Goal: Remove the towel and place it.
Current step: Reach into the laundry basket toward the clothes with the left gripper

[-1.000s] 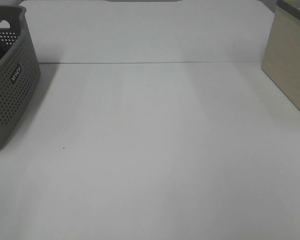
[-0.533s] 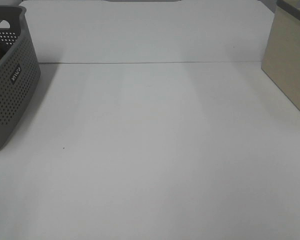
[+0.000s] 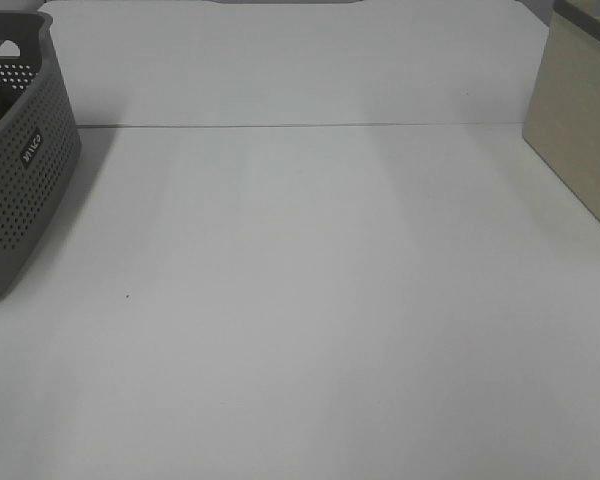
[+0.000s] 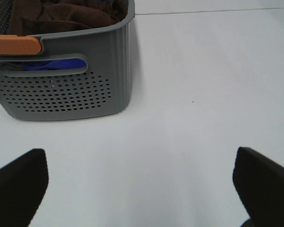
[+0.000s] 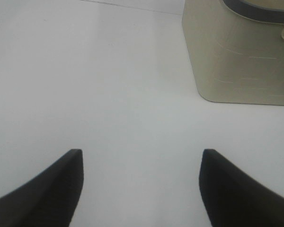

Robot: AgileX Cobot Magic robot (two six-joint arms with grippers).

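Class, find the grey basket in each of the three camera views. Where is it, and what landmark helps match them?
Exterior high: grey basket at the left edge, partly cut off.
Left wrist: basket seen close, brown towel inside.
Right wrist: not in it.
Shared landmark: the thin seam across the white table.

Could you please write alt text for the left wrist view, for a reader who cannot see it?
A grey perforated basket stands on a white table, with a dark reddish-brown towel bunched inside, an orange grip on its rim and something blue showing through its handle slot. In the foreground the left gripper is open and empty, short of the basket.
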